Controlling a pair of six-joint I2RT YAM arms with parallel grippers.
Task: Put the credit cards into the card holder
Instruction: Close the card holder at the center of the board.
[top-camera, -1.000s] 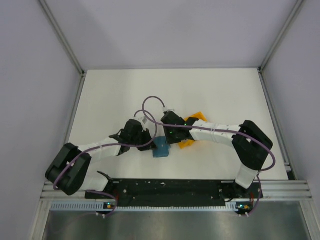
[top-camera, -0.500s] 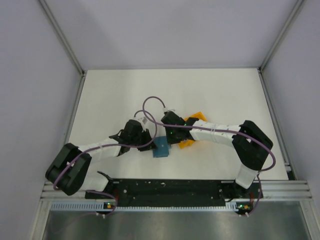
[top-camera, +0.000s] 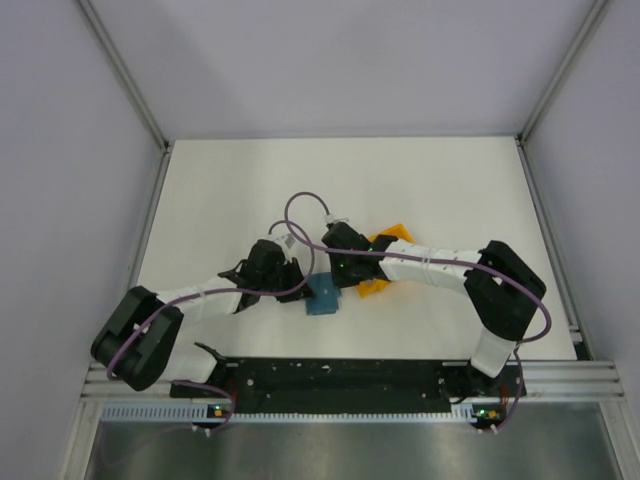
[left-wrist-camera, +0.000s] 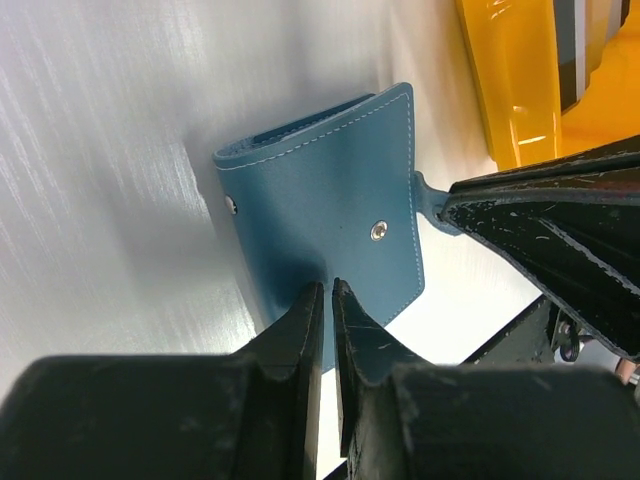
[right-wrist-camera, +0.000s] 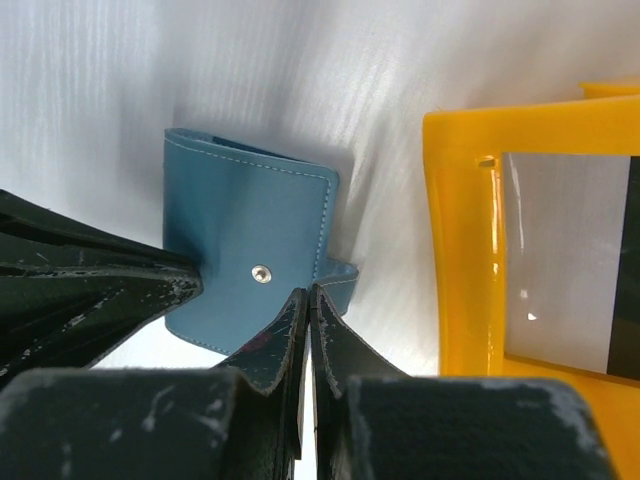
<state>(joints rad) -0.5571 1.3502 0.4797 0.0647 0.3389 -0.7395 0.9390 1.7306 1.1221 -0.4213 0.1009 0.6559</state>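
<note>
The teal wallet (left-wrist-camera: 320, 190) lies folded, white-stitched, silver-studded. Left gripper (left-wrist-camera: 326, 292), nearly closed, presses on its face; right gripper (right-wrist-camera: 308, 298), fully closed, nips its tab.

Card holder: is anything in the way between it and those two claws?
Nothing visible stands between them. Both grippers are on the card holder: the left gripper presses on its face, and the right gripper is shut on the small tab at its side.

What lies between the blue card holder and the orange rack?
Bare white table, plus the small tab of the card holder, before the orange rack; the right wrist view shows it.
</note>
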